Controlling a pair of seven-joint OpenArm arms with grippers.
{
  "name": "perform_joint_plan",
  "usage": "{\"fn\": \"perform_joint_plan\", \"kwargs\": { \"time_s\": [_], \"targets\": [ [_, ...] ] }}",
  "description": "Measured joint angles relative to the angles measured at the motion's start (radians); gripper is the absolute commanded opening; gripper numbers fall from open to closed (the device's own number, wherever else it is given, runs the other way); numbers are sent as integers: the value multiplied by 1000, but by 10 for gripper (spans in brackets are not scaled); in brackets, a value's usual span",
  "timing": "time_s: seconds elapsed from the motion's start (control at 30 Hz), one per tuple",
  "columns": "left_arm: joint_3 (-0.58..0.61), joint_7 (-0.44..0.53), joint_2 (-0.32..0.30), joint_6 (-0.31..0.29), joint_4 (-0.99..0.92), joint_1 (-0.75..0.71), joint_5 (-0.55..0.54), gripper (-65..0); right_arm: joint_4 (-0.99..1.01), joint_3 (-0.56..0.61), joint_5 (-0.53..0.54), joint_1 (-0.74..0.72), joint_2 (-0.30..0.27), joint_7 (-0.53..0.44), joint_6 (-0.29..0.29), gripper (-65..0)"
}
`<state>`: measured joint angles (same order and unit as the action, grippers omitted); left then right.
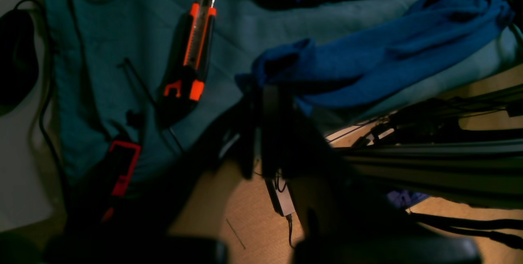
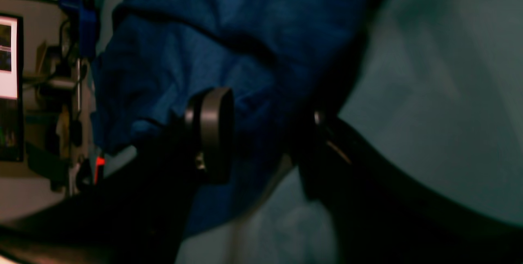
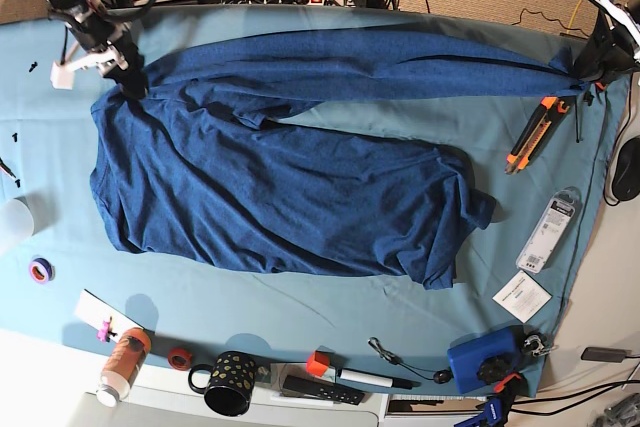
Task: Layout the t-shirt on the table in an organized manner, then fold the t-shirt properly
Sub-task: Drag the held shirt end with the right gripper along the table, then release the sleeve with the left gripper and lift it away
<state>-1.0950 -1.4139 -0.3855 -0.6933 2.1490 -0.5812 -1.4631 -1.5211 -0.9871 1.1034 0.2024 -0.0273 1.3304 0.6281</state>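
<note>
Navy-blue heathered cotton t-shirt [image 3: 280, 197] lies across the light teal cloth-covered table [image 3: 300, 307], its body bunched and wrinkled in the middle; one long edge is stretched taut between the two arms along the far side. Left gripper [image 1: 265, 92] is pressed together on a corner of the fabric near the table's edge — just beside it lies an orange-and-black utility knife [image 1: 192, 55]; right gripper [image 2: 265, 133] stands spread, its black fingers [image 2: 210, 133] over the shirt, not clamping it.
</note>
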Motion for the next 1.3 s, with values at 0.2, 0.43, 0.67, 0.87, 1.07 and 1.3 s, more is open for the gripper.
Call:
{"fn": "perform_joint_plan", "kwargs": {
  "time_s": [0.2,0.43,0.67,0.87,1.07,1.3],
  "targets": [
    [0,0,0,0,0,0,0,-650,-2,40,-3,-6,-3,35,1,-650],
    [0,0,0,0,0,0,0,-650,-1,-31,-29,1,-95,85,31,-650],
    [104,0,0,0,0,0,1,-650,-1,-57,-42,0,-220,81,31,-650],
    [314,0,27,-1,-4,0,5,-650,-1,-58,-42,0,-225,83,31,-650],
    [409,3,28,-1,-56,0,156,-650,-1,-58,-114,0,-233,84,31,-650],
    [412,92,28,72,-88,0,400,-650,-1,-58,-128,0,-280,83,31,-650]
  ]
}}
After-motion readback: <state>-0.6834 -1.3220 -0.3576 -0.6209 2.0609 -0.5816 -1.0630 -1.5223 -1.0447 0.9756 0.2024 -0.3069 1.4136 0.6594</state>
